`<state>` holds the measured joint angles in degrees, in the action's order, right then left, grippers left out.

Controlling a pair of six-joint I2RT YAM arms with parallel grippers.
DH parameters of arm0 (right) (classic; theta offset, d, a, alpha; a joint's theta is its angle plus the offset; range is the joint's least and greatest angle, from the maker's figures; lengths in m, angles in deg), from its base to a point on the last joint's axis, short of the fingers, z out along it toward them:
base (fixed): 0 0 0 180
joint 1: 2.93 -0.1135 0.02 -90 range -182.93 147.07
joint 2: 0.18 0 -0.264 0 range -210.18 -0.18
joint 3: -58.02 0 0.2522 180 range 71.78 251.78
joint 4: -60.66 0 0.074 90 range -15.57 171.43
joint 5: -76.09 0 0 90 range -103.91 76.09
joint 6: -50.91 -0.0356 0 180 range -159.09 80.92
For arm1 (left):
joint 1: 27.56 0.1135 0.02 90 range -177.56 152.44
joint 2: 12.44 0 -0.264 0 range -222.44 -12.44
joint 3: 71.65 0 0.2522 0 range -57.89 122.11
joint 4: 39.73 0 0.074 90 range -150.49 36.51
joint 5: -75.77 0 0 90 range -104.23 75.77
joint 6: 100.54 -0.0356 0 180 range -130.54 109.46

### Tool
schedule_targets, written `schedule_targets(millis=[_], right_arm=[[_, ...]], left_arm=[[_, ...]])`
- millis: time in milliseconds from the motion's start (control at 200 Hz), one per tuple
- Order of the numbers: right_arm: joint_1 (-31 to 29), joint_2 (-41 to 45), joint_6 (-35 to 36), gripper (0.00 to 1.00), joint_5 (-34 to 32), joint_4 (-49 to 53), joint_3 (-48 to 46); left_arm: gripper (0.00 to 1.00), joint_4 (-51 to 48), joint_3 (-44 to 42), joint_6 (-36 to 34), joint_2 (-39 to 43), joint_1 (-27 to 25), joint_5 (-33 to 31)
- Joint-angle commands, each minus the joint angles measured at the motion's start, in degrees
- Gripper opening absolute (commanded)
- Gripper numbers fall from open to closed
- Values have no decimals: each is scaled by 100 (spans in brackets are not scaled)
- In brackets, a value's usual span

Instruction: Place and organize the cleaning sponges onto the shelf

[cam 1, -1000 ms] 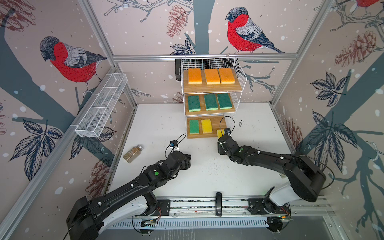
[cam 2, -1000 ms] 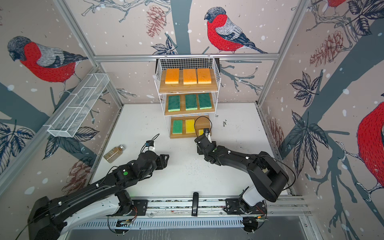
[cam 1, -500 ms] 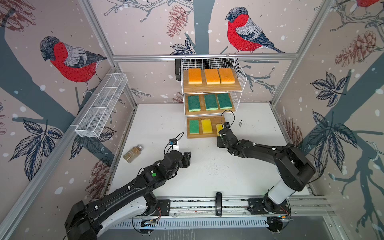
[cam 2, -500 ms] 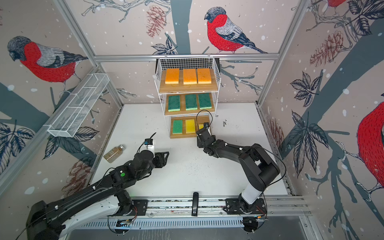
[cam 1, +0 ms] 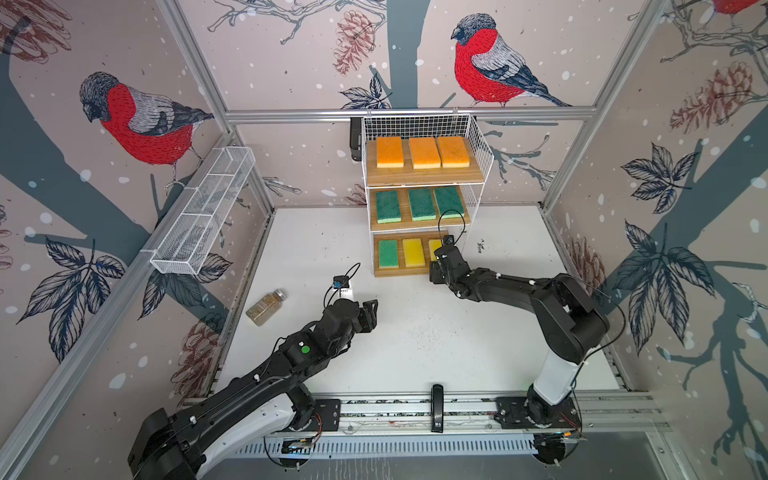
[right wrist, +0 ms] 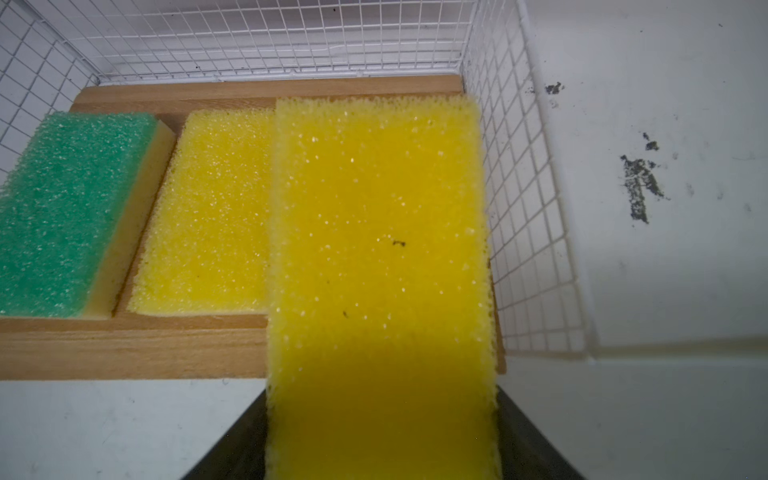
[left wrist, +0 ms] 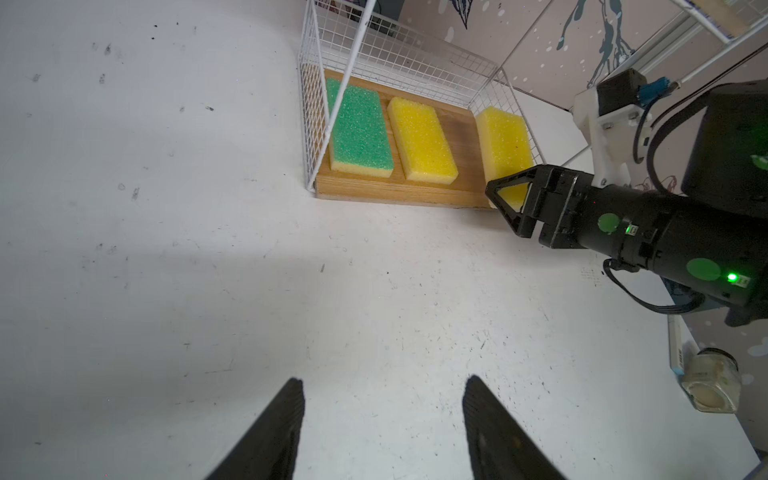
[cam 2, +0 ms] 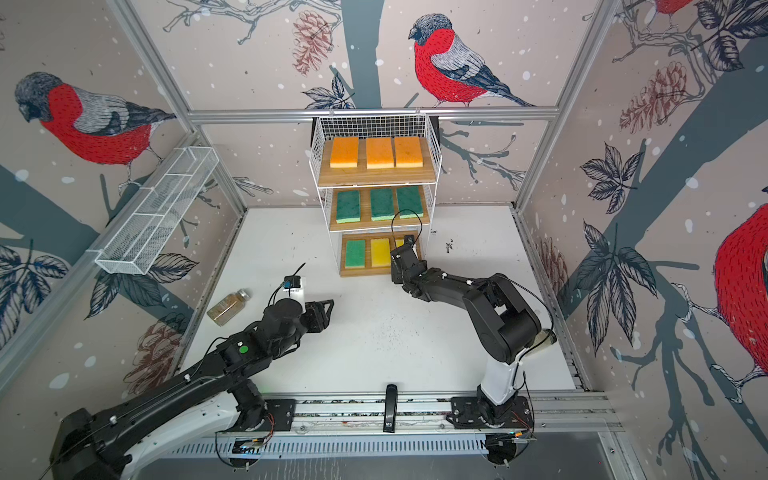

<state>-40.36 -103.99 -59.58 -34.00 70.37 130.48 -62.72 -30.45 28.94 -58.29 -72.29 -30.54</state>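
In both top views, a scuffed white surface sits inside bird-papered walls; the wire shelf stands just ahead of the right end effector. Left wrist: the left end effector is spread, empty, above bare surface. Right wrist: the right end effector pinches a porous yellow sponge over the lowest wooden board, beside a second sponge, also yellow.

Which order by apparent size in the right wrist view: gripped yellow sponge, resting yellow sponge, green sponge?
Largest: gripped yellow sponge, by far, though it is nearest the camera.
Then, unranked: resting yellow sponge and green sponge. They look alike; one is partly covered, the other is cut by the frame edge.
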Motion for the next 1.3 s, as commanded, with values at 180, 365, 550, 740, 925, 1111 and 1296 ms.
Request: schedule_targets(millis=[180,365,550,740,925,1111,1296], right_arm=[[128,-388,189,71,34,-52,409],[165,-623,238,71,1,-8,688],[221,-781,222,71,-3,36,876],[266,-884,216,71,-39,69,940],[269,-989,170,71,-43,158,992],[271,-992,115,71,-104,203,964],[271,-1014,146,71,-122,195,984]], left_arm=[[62,524,-125,-244,-68,457,492],[62,620,-158,-340,-187,706,683],[62,746,-218,-390,-285,891,866],[62,893,-308,-426,-337,1084,1031],[62,992,-319,-481,-489,1203,1178],[62,1042,-334,-491,-548,1247,1245],[62,1073,-360,-486,-571,1300,1265]])
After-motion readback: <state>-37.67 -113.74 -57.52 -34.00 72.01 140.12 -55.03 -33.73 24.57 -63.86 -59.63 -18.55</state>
